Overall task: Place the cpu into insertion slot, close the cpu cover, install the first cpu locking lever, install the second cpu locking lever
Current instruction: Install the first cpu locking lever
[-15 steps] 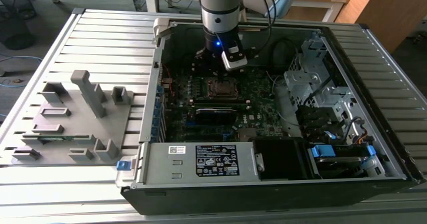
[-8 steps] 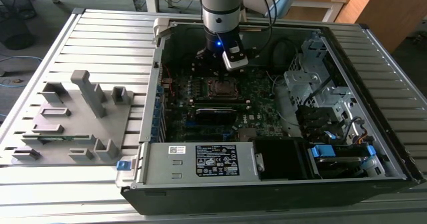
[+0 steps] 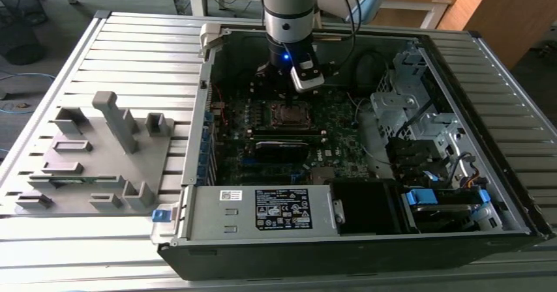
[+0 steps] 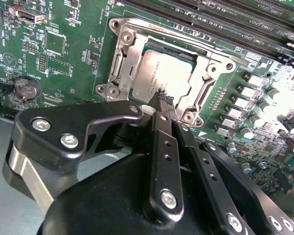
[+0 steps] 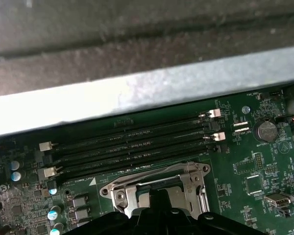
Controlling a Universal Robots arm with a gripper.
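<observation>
— Where is the cpu seen?
— In the second wrist view, inside the insertion slot, cover down. The gripper is pinched together, nothing held, tips on it.
— And the exterior view?
— The computer case is seen.

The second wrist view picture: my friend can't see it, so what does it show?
A black pincer points its closed tips down at the cpu, which sits in the insertion slot with the silvery cpu cover framing it. Around it lies the green motherboard, with a round coin battery near one edge.
</observation>
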